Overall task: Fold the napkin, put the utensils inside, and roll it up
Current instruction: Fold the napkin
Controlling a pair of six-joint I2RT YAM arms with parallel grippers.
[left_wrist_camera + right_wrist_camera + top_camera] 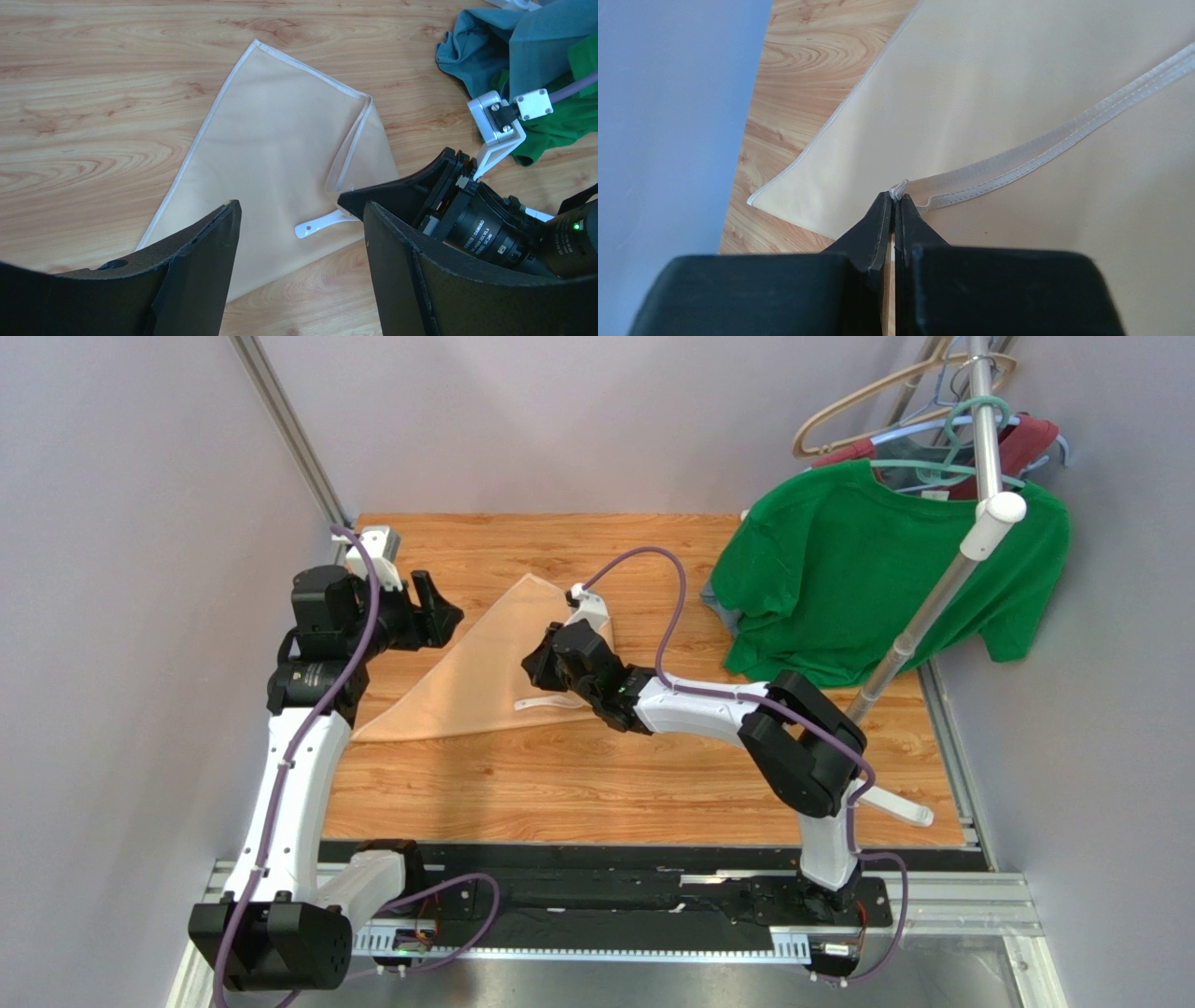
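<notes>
From above, the napkin is lying on the bench. The right end effector is reaching low over its right edge, and the left end effector is hovering open at its left. In the left wrist view, the spoon is resting on the napkin. In the right wrist view, the right end effector is pinching the napkin's hemmed corner shut.

We see a wooden table. On it lies the napkin, folded into a triangle, left of middle; a green shirt hangs over its far right corner.
</notes>
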